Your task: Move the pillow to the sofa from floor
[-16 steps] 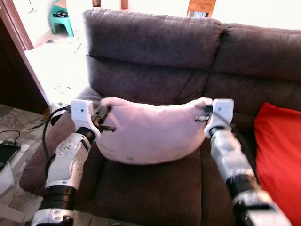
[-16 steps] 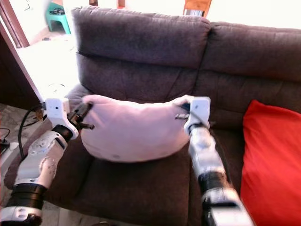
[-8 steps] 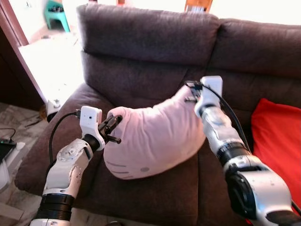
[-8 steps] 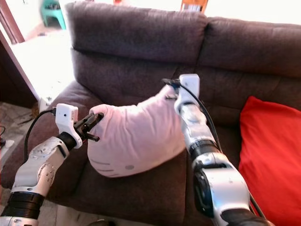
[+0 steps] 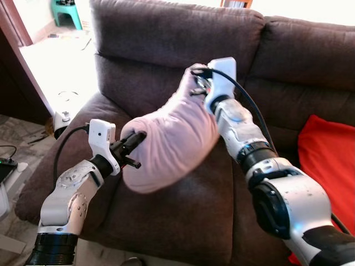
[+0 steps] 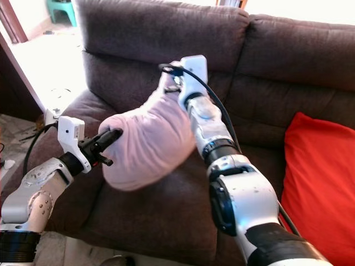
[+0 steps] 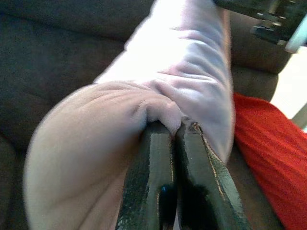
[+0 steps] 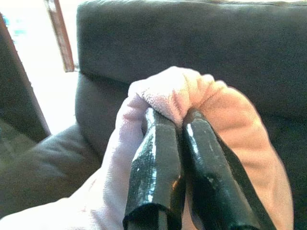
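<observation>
Soft pale-pink fabric pillow (image 5: pixel 169 141), plump and wrinkled, hangs tilted above the seat of the dark brown plush fabric sofa (image 5: pixel 166 39). Upper corner raised near sofa backrest, pinched by right gripper (image 5: pixel 198 83). Lower corner pinched by left gripper (image 5: pixel 136 141), near the armrest. Pillow bulges between the two corners.

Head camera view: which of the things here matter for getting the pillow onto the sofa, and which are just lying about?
Part of the job:
- pale pink soft pillow
- dark brown fabric sofa
- left gripper, pinching the pillow's lower corner
- right gripper, pinching its upper corner

Just lying about:
- red cushion on the sofa's right seat
- teal plastic stool in the bright room behind
</observation>
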### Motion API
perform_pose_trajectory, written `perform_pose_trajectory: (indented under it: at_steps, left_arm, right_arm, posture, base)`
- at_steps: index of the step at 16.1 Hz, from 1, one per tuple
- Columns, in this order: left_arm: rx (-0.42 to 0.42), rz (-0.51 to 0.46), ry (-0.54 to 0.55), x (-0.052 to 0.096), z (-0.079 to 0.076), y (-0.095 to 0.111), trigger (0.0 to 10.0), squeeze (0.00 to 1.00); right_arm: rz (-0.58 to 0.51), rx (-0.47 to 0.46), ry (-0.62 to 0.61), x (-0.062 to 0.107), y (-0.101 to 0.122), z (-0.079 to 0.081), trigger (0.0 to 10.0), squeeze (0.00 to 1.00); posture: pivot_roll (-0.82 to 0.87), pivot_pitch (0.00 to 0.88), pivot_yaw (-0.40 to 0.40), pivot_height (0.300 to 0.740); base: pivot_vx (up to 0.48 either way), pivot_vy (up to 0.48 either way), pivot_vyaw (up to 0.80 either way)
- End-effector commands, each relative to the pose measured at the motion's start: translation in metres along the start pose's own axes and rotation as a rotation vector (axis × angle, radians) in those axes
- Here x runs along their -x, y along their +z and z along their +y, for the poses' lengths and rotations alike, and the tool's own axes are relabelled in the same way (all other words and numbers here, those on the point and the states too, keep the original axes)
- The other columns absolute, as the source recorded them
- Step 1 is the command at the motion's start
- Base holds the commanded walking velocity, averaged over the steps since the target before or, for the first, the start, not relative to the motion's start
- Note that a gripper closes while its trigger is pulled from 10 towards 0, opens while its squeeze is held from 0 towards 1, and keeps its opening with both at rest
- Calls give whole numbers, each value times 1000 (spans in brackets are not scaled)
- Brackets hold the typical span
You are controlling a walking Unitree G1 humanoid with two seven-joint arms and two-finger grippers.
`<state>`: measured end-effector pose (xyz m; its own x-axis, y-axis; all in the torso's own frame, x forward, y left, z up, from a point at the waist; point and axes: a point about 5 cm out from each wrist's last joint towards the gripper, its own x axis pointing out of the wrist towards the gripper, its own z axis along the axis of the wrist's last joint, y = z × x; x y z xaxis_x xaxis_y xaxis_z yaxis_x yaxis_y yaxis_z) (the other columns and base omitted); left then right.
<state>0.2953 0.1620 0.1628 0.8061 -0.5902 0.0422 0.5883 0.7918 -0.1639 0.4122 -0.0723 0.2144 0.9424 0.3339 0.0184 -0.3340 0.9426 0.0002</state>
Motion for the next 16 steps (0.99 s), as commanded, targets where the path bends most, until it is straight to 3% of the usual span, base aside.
perform_pose_trajectory:
  at_steps: [1,6,8,9,11,12,16]
  left_arm:
    - [-26,-104,-142,-8,-22,26,10000,0]
    - [-31,-97,-219,-7,-35,31,10000,0]
    - [-30,-89,-221,-8,-36,31,10000,0]
    - [-29,-84,-220,-8,-36,30,10000,0]
    - [-32,-75,-198,-7,-33,29,10000,0]
    - [-39,-60,-172,-5,-28,26,10000,0]
    - [-39,-43,-153,-3,-24,23,10000,0]
  right_arm:
    - [-20,36,126,-6,11,28,10000,0]
    - [54,77,326,-6,2,70,10000,0]
    - [89,73,335,-5,-4,72,10000,0]
    - [103,73,336,-5,-7,72,10000,1000]
    - [113,84,325,-4,-10,69,10000,945]
    - [105,85,309,-5,-9,66,10000,0]
    - [85,63,255,-5,-6,55,10000,0]
  posture:
    - [113,29,-103,740]
    - [110,30,-103,740]
    - [110,33,-105,740]
    - [110,35,-106,740]
    - [107,39,-106,740]
    - [105,41,-105,740]
    - [105,43,-105,740]
  base:
    - [0,0,0]
    - [0,0,0]
    - [0,0,0]
    - [0,0,0]
    - [0,0,0]
    - [0,0,0]
    - [0,0,0]
